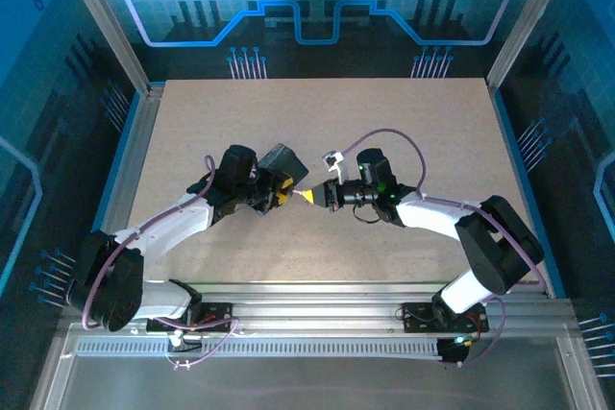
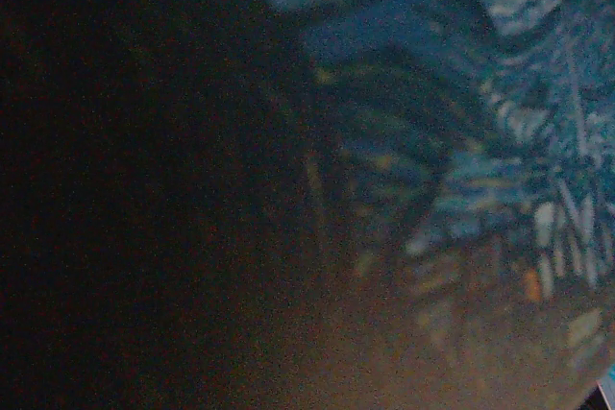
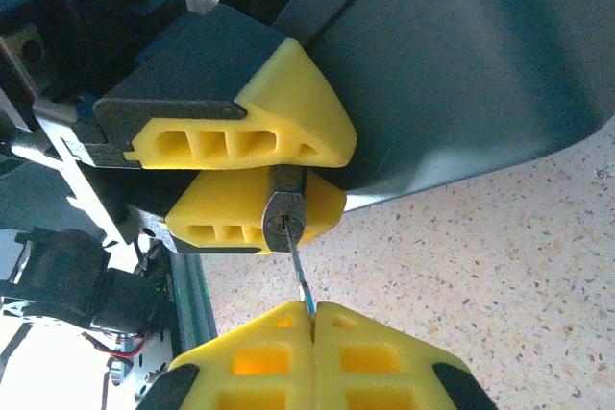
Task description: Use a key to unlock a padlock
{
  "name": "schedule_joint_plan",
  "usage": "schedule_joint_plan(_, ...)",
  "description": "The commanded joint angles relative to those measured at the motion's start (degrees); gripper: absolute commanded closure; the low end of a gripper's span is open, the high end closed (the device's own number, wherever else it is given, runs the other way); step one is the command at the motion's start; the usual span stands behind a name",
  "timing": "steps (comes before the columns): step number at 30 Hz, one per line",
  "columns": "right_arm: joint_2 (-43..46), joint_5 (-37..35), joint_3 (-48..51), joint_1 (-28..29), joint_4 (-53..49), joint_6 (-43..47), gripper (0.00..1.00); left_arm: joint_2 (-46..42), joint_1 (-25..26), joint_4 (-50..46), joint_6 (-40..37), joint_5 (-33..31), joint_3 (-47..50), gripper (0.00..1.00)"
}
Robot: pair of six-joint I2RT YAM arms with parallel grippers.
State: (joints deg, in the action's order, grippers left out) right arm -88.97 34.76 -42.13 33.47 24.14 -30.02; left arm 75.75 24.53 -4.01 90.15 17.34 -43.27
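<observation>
Above the worktop (image 3: pixel 500 256), the left hand (image 3: pixel 306 176) clamped the padlock (image 3: pixel 284 213) while the right hand (image 3: pixel 312 319), pinched shut on the key (image 3: pixel 300 280), probably needed a straight, gentle twist.

One padlock (image 3: pixel 283 216) — one key (image 3: pixel 301 280); one box (image 2: pixel 432 141)

Key (image 3: pixel 299 280) between right hand (image 3: pixel 312 314) fingertips, its tip at padlock (image 3: pixel 284 210) in left hand (image 3: pixel 306 172).
</observation>
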Motion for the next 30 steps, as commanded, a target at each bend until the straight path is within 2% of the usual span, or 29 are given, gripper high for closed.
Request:
schedule_joint_plan(1,-0.94,0.66,-1.9,1.07,1.63,-0.03,1.0,-1.74,-0.37,0.49,1.0,0.0,0.48,0.94)
schedule_joint_plan(24,-5.6,3.16,-3.66,2.82,8.07,-4.98,1.0,-1.75,-0.22,3.76,2.55,0.77,1.34,0.95)
schedule_joint_plan(30,-5.29,2.99,-3.28,2.74,8.97,-4.98,1.0,-0.57,-0.37,0.44,-3.25,2.39,-2.14,0.96)
